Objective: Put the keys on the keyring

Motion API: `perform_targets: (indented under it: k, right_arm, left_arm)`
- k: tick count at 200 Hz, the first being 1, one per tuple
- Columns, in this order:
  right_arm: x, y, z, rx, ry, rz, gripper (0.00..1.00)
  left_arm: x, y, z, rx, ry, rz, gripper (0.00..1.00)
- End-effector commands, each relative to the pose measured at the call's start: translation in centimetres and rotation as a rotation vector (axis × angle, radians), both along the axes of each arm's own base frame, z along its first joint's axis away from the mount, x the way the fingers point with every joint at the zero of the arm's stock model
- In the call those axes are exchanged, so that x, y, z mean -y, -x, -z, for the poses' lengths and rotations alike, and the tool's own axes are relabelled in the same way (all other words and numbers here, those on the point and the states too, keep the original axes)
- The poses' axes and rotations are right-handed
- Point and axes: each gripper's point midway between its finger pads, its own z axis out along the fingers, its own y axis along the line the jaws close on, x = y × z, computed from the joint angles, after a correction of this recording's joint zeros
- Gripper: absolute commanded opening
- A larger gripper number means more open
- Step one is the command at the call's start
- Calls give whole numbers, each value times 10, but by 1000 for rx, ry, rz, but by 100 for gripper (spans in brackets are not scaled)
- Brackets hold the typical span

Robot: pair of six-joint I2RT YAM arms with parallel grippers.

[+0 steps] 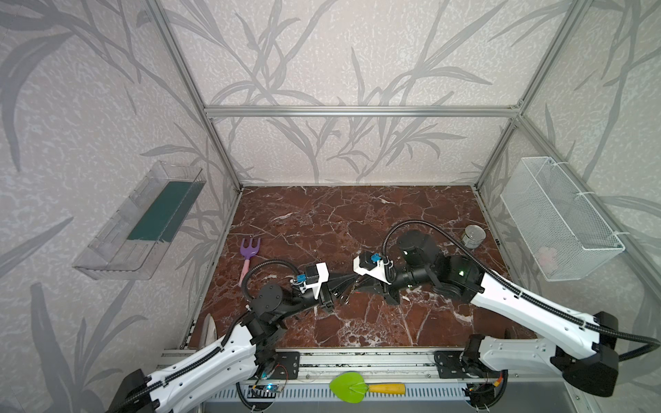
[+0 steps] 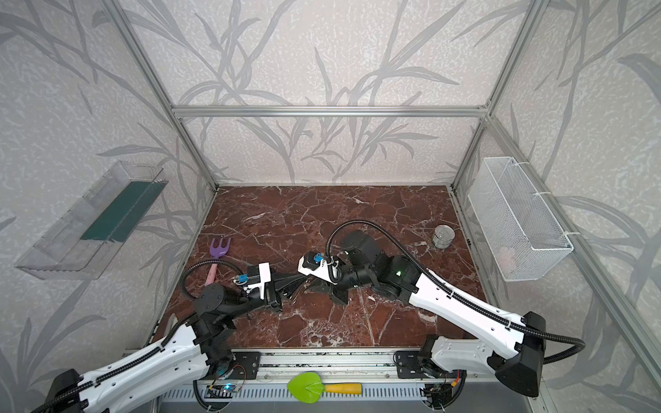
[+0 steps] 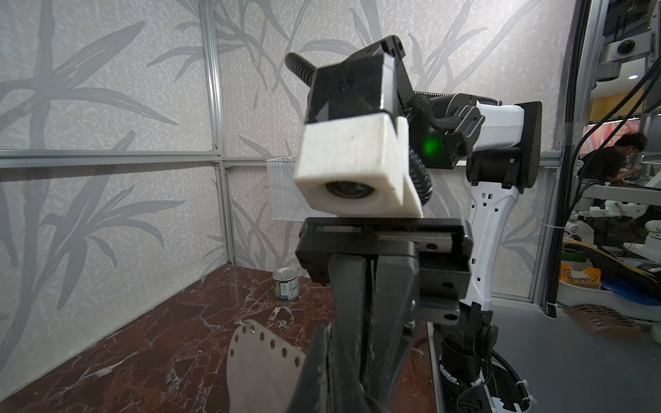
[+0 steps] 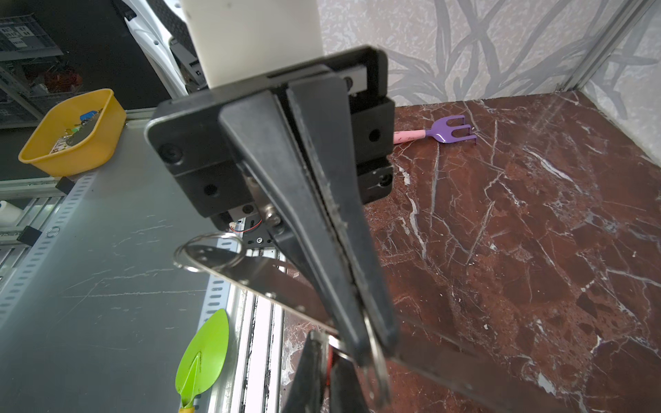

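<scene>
So: glossy red-brown veined marble top (image 1: 322, 221), leaf-print walls (image 1: 322, 53), alu frame (image 1: 357, 111). My L pincer (image 4: 373, 343) clamps the flat grey holed keyring (image 3: 261, 364). My R pincer (image 1: 359, 285) nips the keys (image 4: 331, 357), red tag showing, tip-to-tip near mid-table.

Pale-grey keyring (image 3: 257, 368); maroon, white-veined table (image 1: 322, 221)

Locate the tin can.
In both top views the tin can stands upright at the marble table's far right, beside the wall-mounted mesh basket.

Glossy marble table (image 1: 322, 221), dull metal keyring (image 3: 257, 364)
</scene>
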Motion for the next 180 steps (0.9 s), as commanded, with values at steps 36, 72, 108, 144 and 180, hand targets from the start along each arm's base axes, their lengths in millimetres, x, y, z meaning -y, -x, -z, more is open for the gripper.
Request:
perform_targets:
  k: [36,72,108,144,180]
  right_arm:
    - [11,4,-3,38,5,16,27]
    - [31,-4,-21,121,-44,99,32]
    - [43,-15,-46,208,-137,195,30]
    - [31,-13,-53,185,-178,160,19]
    - [16,-18,-48,157,-185,139,16]
  left_arm:
    - [-11,5,-20,46,92,-11,0]
    - [-16,9,-22,57,106,-13,0]
    - [-15,13,-20,57,92,7,0]
    - [-11,15,-20,55,78,31,0]
    - [-8,16,-21,51,74,50,0]
